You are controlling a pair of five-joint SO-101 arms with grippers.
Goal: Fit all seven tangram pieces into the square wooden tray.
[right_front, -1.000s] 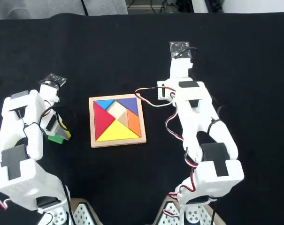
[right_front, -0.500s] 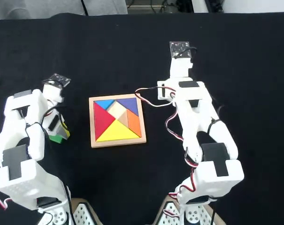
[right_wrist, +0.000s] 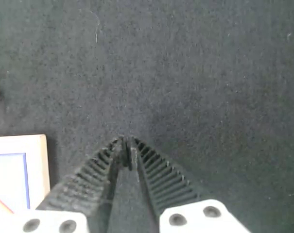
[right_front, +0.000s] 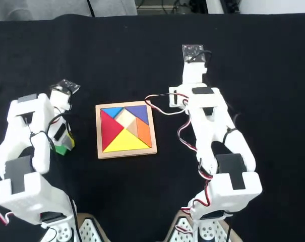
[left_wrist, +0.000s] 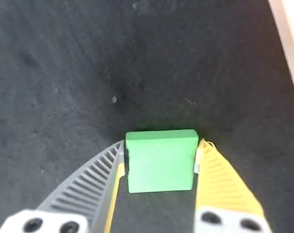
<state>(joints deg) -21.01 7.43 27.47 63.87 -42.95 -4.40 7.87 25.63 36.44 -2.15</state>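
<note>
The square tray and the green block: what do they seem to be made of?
The square pale wooden tray looks like bare light wood: matte tan rim. The green rectangular block could be painted wood or plastic: smooth, even colour; I cannot tell which.

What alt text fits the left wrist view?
A square green piece is gripped between the left arm's jaws, one grey and one yellow, above a black cloth. A pale strip of the wooden tray crosses one corner of the picture, apart from the piece.
</note>
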